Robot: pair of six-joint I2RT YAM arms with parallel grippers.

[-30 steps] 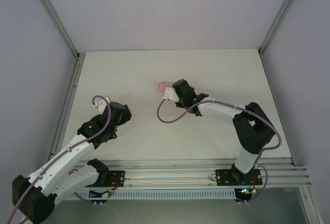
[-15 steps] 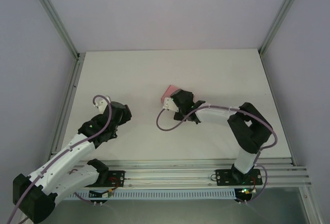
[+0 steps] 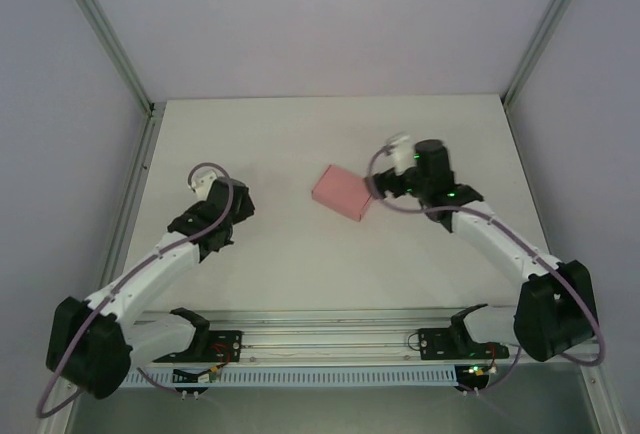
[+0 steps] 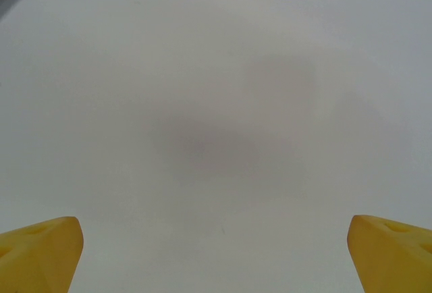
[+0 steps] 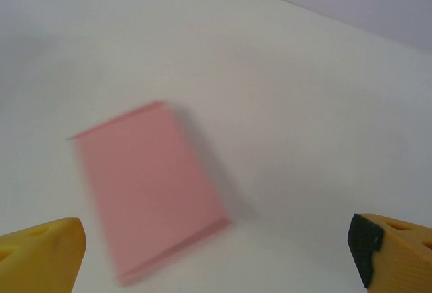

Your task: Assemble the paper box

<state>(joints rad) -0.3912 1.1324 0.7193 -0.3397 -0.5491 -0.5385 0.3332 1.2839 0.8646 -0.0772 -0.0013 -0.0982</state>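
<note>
Moved since earlier: left gripper [image 4: 216,259] further forward, yellow fingers wide apart over bare white table [image 3: 280,134]. Small low pink card box [image 3: 341,192] released, lying mid-table, probably closed (blurred). Right gripper [image 5: 216,259] just beside, fingers apart

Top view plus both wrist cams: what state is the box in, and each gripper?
Box: looks folded into a low closed shape, lying flat on the table, held by nothing.
Left gripper: open, empty, over bare table.
Right gripper: open, empty, facing the box, clear of it.
</note>
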